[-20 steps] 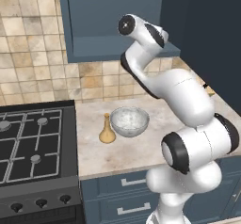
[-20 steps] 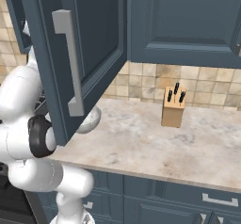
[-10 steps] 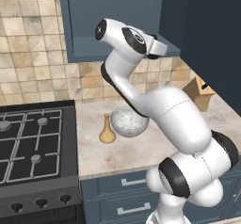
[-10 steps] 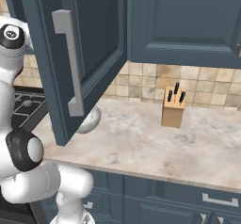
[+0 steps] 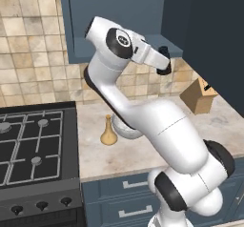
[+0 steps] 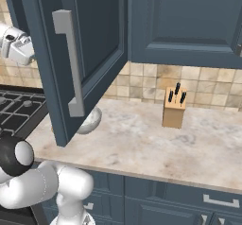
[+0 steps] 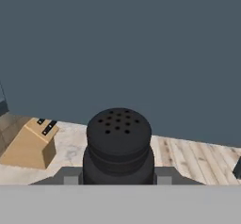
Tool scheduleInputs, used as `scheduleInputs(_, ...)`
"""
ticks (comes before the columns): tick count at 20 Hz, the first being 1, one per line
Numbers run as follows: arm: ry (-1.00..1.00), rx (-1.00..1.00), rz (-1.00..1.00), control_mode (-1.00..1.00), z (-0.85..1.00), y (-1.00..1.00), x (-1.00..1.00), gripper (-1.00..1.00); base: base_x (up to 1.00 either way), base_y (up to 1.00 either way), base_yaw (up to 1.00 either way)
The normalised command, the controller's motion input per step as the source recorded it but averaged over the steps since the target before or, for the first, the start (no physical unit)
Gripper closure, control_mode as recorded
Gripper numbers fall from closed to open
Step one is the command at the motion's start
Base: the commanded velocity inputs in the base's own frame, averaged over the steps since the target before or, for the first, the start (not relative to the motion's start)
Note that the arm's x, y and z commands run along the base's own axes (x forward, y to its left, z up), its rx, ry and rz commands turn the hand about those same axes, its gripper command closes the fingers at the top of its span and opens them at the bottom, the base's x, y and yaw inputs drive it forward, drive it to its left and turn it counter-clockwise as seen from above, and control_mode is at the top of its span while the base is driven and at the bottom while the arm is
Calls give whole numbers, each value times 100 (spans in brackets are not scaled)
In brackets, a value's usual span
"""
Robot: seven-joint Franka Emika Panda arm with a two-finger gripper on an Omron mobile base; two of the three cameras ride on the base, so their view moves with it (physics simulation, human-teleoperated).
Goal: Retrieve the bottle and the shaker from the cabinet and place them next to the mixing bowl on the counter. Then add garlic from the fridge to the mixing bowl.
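My gripper is shut on the shaker, a black cylinder with a perforated top that sits between the finger pads. In the left base view the shaker hangs just below the front right of the open cabinet. The golden-tan bottle stands on the counter. Right beside it is the mixing bowl, mostly hidden behind my arm. In the right base view the mixing bowl peeks out from behind the cabinet door.
A wooden knife block stands at the back right of the counter, also seen as the knife block. The black gas hob lies to the left. The open cabinet door hangs over the counter's left part.
The hand with the shaker has come down and out from the cabinet shelf, and the upper arm has swung left. Bottle and bowl have not moved.
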Motion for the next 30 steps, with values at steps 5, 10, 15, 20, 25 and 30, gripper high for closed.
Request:
scheduleInputs(5,-3,6,-27,-100,-30,40,-71,100,0,0,0)
scheduleInputs(10,-3,8,-15,-100,-62,14,-55,100,0,0,0)
scheduleInputs(15,-29,8,-2,-100,-41,0,5,100,0,0,0)
scheduleInputs(20,-37,3,0,-100,-50,1,1,100,0,0,0)
scheduleInputs(25,-23,0,1,-100,-63,0,-11,100,0,0,0)
scheduleInputs(30,-15,1,6,-100,-30,0,-30,100,0,0,0)
